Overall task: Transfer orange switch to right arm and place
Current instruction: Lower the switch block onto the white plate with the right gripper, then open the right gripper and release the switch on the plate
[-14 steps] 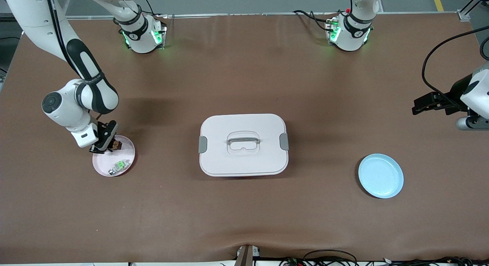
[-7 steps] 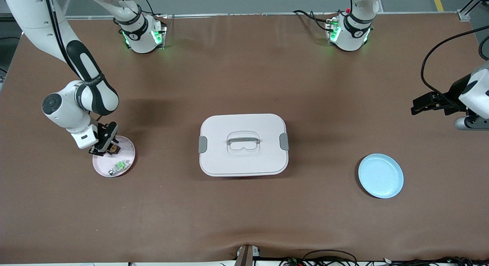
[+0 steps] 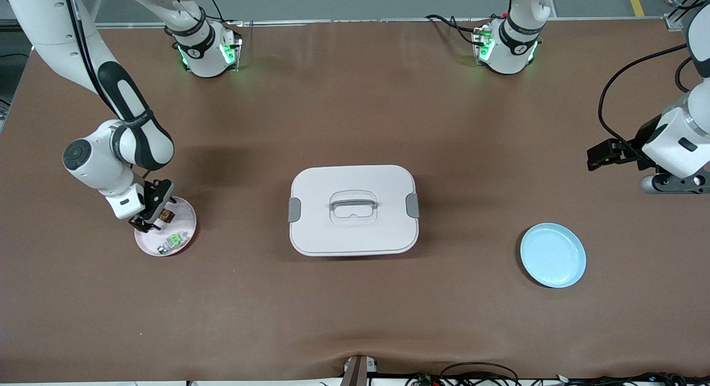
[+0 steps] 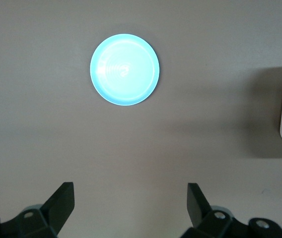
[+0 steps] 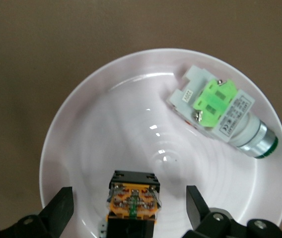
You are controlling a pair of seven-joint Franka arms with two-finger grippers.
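2 switches lie on the pink plate (image 3: 186, 230) at the right arm's end of the table: the orange switch (image 5: 132, 202) sits between the spread fingers of the right gripper (image 5: 131, 215), which touch nothing, with the green switch (image 5: 220, 111) beside it. Compared with 1 second ago, the right gripper has let go and risen slightly. The left gripper (image 4: 131, 210), open, has edged inward from the table's end, near the blue plate (image 3: 553, 255).

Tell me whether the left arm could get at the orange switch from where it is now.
Probably not. The orange switch lies in the pink plate at the right arm's end, under the open right hand. The open left hand is over bare table beside the blue plate.
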